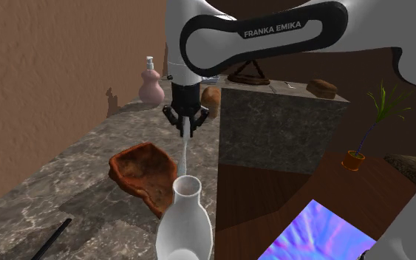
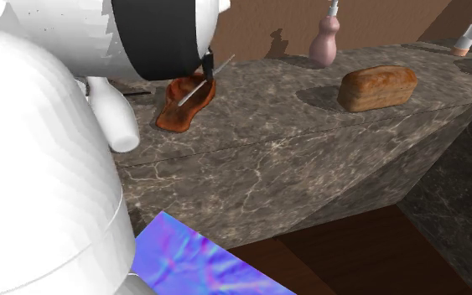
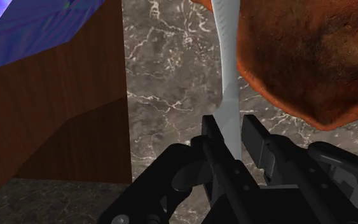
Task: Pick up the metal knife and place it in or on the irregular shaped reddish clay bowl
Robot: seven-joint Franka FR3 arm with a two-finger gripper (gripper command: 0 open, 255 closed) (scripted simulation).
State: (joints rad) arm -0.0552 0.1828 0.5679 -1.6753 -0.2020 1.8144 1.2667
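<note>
Clamping the pale grey knife (image 3: 227,63) near its middle, the black gripper (image 3: 232,130) had its two fingers drawn narrow against the flat sides, so the knife hung from them with its long body pointing down toward the marble-patterned counter (image 1: 88,192). The reddish-brown clay bowl (image 1: 143,173), ragged and uneven at the rim, sat on that counter just beside the hanging knife; in the wrist view the knife ran along the outside of the bowl's edge over bare stone, while the second exterior view showed it slanting across the bowl's outline. Whether the tip touched anything could not be told. The bowl's hollow showed a mottled, rough inner surface. A white bottle (image 1: 185,229) with an open mouth stood near the bowl at the shoulder view's lower middle, its inside hidden. A pink bottle (image 1: 151,87) with a pale top stood by the back wall, a brown loaf (image 2: 376,86) lay farther along the counter, and a thin black stick (image 1: 51,240) lay near the counter's front edge. A small orange pot (image 1: 354,159) held a green plant.
</note>
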